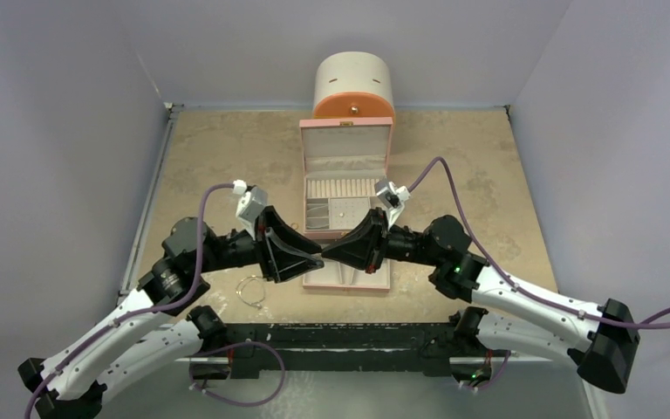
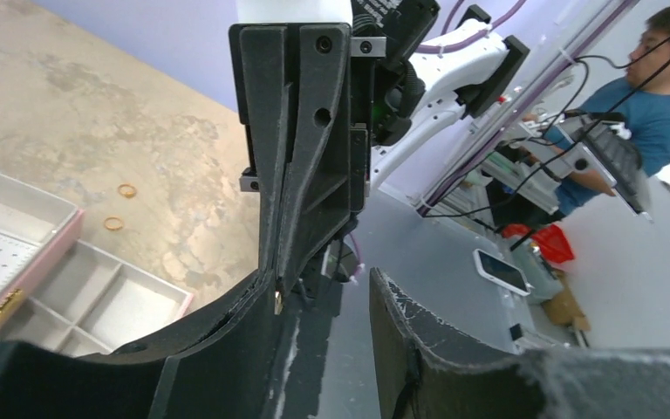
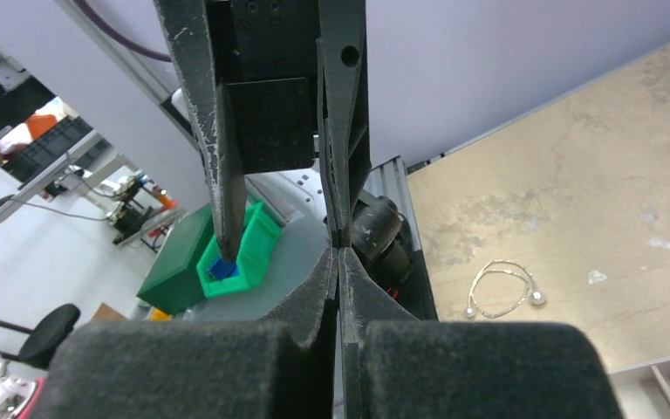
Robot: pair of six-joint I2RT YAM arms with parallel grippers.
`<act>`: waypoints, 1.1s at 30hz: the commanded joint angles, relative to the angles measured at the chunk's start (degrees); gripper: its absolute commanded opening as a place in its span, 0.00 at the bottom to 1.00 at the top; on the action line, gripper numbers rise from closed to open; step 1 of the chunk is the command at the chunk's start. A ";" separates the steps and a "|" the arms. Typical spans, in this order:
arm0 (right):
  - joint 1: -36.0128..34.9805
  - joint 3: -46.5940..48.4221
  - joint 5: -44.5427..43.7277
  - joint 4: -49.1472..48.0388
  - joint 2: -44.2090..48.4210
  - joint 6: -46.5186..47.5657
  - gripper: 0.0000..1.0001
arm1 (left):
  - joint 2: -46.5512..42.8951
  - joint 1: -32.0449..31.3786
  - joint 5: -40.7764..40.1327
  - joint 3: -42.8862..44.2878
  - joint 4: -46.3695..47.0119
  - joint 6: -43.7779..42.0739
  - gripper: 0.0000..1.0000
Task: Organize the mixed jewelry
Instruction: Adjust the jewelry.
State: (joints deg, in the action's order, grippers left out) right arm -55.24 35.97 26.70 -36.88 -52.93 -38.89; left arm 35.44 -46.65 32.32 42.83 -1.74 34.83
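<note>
The mixed jewelry point(image 1: 251, 291) is mostly unsorted and lies out on the counter point(image 1: 488, 201). A thin wire bangle point(image 3: 502, 288) with small beads rests near the counter's near edge, just off the near left corner of the open pink jewelry box point(image 1: 346, 175). Two small gold rings point(image 2: 126, 189) lie close together on bare counter beside one side wall of the box. The box sits mid-counter with its lid laid back toward the far edge. A round cream-and-orange drawer cabinet point(image 1: 353, 87) stands behind it at the far edge.

Above the near end of the box, the two arms meet tip to tip. The right end effector point(image 1: 331, 251) is pinched fully closed. A tiny gold stud point(image 2: 277, 301) shows at the very tip of its fingers, held up in the air. The left end effector point(image 1: 312, 257) faces it with its jaws partly apart and the right fingertips between them. One of its fingers appears to touch the right tips.

This looks like the stud being passed or re-gripped between the arms. The task seems to be at an early stage. The box compartments point(image 2: 96, 297) seen from the left wrist are empty. A speck in one middle compartment is too small to identify. The stud, both rings and the bangle all appear left to put away.
</note>
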 commanded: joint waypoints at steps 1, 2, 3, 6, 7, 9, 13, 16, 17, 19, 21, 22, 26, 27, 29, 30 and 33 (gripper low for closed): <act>-0.19 3.74 3.93 -6.12 -0.62 -1.97 0.00 | 0.85 -0.12 5.05 -0.80 6.65 4.29 0.42; -0.22 4.16 4.62 -6.39 -0.90 -2.37 0.00 | 0.89 -0.15 5.19 -0.82 6.78 4.28 0.41; -0.25 4.46 5.15 -6.53 -1.21 -2.50 0.00 | 0.88 -0.16 5.35 -0.88 7.02 4.35 0.41; -0.28 4.70 5.64 -6.59 -1.39 -3.05 0.00 | 0.97 -0.12 5.73 -0.91 7.17 4.52 0.40; -0.26 4.72 5.77 -6.56 -1.31 -3.15 0.00 | 1.08 -0.17 5.77 -0.80 6.92 4.24 0.40; -0.25 4.60 6.13 -6.57 -1.13 -3.47 0.00 | 1.08 -0.15 5.72 -0.63 6.16 3.80 0.40; -0.30 4.43 7.06 -6.07 -0.95 -3.94 0.00 | 0.10 -0.15 3.74 0.53 4.66 2.66 0.40; -0.30 4.33 8.29 -6.15 -1.10 -4.32 0.00 | -0.77 -0.18 1.66 1.17 3.94 2.31 0.42; -0.29 4.36 8.89 -6.35 -1.13 -4.50 0.00 | -0.91 -0.14 1.32 1.20 3.82 2.29 0.42; -0.26 4.54 10.26 -6.96 -1.43 -5.04 0.00 | -0.63 -0.16 1.22 1.37 3.44 2.27 0.43; -0.30 4.72 11.44 -7.50 -1.69 -5.73 0.00 | -0.32 -0.16 1.02 1.81 2.33 1.73 0.43; -0.30 4.79 11.86 -7.76 -1.81 -6.09 0.00 | -0.21 -0.17 0.67 1.95 1.94 1.38 0.43; -0.30 4.88 12.65 -8.47 -1.53 -6.85 0.00 | -0.65 -0.17 -1.17 2.44 -1.17 0.19 0.43; -0.30 4.98 12.75 -8.40 -1.41 -6.89 0.00 | -0.81 -0.11 -1.76 2.58 -1.61 -0.04 0.43; -0.24 5.14 12.11 -7.81 -0.71 -6.79 0.00 | -0.89 -0.17 -1.75 2.70 -1.54 0.12 0.44; -0.28 5.27 11.28 -7.10 -0.28 -6.42 0.00 | -0.83 -0.19 -1.38 2.73 -1.44 0.31 0.44; -0.28 6.05 8.32 -3.43 0.91 -4.39 0.00 | -0.46 -0.17 0.01 2.78 -1.22 0.84 0.44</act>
State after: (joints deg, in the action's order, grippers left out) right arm -55.24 38.13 36.99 -40.56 -54.65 -44.91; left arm 35.05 -46.59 32.10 43.11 -3.70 36.34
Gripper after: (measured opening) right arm 0.004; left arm 0.439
